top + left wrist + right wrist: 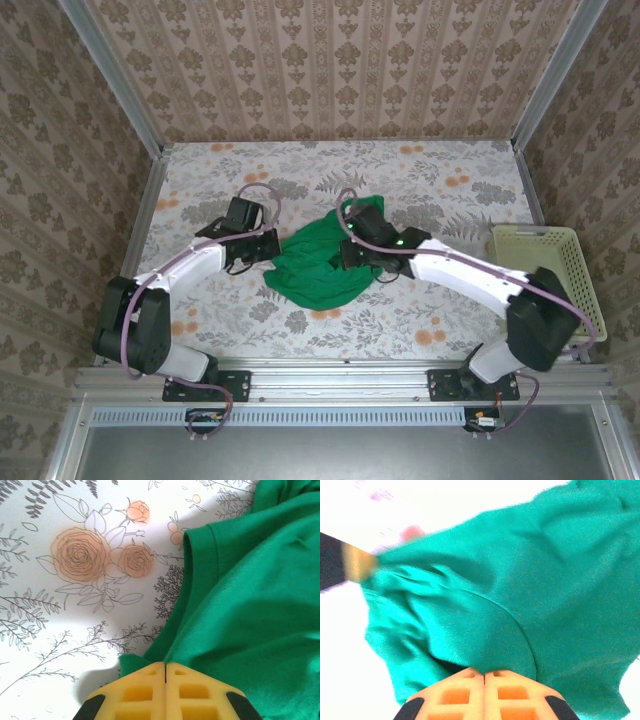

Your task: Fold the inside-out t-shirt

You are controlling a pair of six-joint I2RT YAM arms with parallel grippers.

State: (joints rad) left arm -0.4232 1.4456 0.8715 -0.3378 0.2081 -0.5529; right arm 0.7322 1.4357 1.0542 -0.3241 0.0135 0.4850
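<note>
The inside-out t-shirt (318,268) lies in a rumpled heap at the middle of the table (300,170), between the two arms. It is a plain bright green, soft cloth with no print, bunched into loose folds.

The left gripper (268,250) meets the heap's left edge and the right gripper (352,252) sits over its right part. A pale yellow-green plastic basket (535,232) with slotted walls stands at the table's right edge, well apart from the cloth. The table cover is pale, printed with grey ferns and orange roses.

The left wrist view adds what the overhead view cannot: a fine diagonal weave in the t-shirt (250,605) and a stitched hem band along a curved sleeve edge, lying flat on the floral cover (75,605). The left gripper (165,667) has ribbed yellow pads pressed together, with the cloth's edge pinched at their tips and a small green corner poking out to their left.

The right wrist view is blurrier. The t-shirt (520,595) looks teal there, lifted into deep shadowed folds, with a curved seam running down to the right gripper (484,672). Its orange pads are closed together on the fabric. A blurred dark and tan shape at that view's left edge is the left gripper.
</note>
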